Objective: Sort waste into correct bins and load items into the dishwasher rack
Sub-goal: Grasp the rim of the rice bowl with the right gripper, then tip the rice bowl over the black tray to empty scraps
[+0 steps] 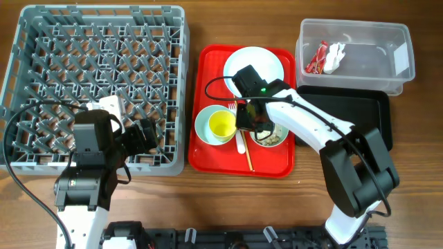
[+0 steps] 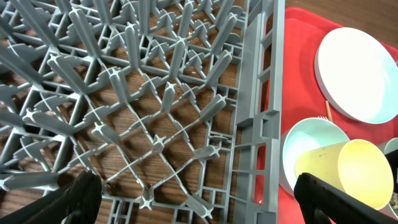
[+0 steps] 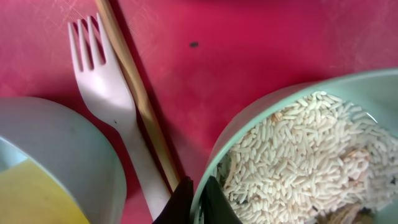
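right gripper pinching bowl rim, rice just right of it; left gripper gaping empty above rack.

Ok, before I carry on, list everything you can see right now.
dishwasher rack: one, grey, left
red tray: one, red, centre
plate: one, white, tray's back
cup bowl: one, pale blue-green, tray front-left
yellow cup: one, yellow, in cup bowl
rice bowl: one, pale blue-green, tray front-right
rice: heap, beige, in rice bowl
fork: one, white, between bowls
stick: one, wooden, beside fork
clear tub: one, clear, back right
wrapper: one, red, in tub
tissue: one, white, in tub
black tray: one, black, before tub
left gripper: open, over rack
right gripper: shut on rice bowl's rim
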`<state>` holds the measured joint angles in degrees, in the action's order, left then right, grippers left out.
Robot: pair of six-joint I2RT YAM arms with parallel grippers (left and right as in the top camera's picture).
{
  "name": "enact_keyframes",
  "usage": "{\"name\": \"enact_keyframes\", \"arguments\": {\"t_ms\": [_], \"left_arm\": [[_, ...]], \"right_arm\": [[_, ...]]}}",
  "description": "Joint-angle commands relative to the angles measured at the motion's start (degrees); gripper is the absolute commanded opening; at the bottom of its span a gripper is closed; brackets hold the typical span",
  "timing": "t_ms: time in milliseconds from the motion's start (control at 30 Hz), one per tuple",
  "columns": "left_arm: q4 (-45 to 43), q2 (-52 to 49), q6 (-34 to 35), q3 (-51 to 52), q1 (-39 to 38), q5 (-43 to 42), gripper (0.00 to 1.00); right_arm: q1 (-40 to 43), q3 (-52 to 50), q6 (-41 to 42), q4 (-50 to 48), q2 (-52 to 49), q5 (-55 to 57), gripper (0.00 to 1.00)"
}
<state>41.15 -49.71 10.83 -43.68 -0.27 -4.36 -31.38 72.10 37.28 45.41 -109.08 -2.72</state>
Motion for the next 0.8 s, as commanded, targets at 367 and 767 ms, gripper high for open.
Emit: {"name": "enact_keyframes", "arguments": {"t_ms": [367,767], "left_arm": [[-0.1,-0.2,0.3,-1.0,-0.3,-0.7,1.0],[-0.1,-0.2,0.3,-1.0,-0.3,-0.7,1.0]], "right_arm": [[12.2,8.4,-13.4,7.9,14.7,-5.6,0.04],[39.2,-0.3,-37.3,6.5,9.4,-48.8,0.04]]}}
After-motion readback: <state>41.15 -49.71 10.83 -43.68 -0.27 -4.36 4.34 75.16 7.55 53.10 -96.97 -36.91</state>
